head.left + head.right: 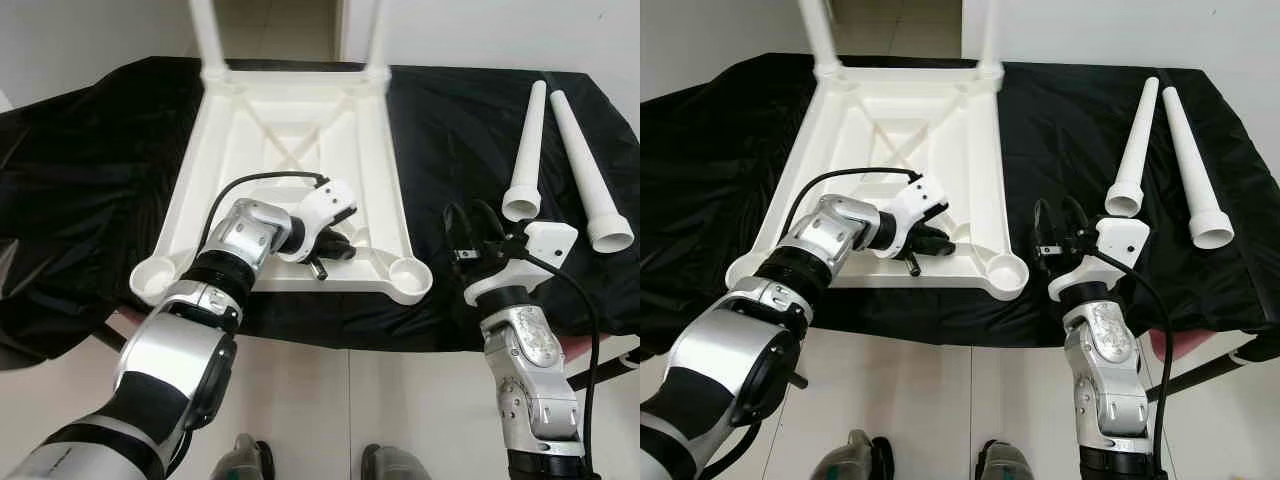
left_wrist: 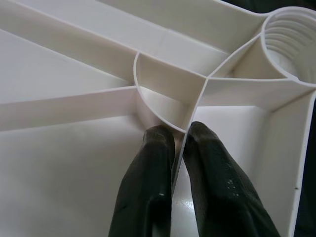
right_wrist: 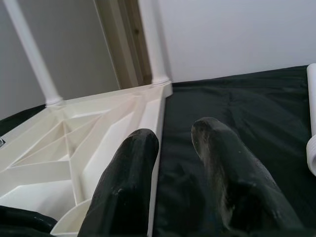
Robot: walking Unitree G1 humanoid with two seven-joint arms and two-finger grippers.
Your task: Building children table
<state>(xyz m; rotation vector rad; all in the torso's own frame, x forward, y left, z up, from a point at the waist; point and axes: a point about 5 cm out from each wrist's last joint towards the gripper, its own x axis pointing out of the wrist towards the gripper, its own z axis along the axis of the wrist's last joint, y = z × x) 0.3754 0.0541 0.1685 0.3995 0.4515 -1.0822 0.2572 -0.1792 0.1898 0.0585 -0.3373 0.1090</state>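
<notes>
Black-draped bench point(image 1: 90, 180), upturned tabletop point(image 1: 290, 130) – legs cropped, left pincer point(image 2: 178, 140) clamping its rib, right pincer point(image 3: 175, 138) apart.

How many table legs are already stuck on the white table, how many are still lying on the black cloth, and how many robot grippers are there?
Legs standing in the upturned table top: 2
Loose legs lying on the black cloth: 2
Grippers: 2, left gripper, right gripper
Total: 6
</notes>
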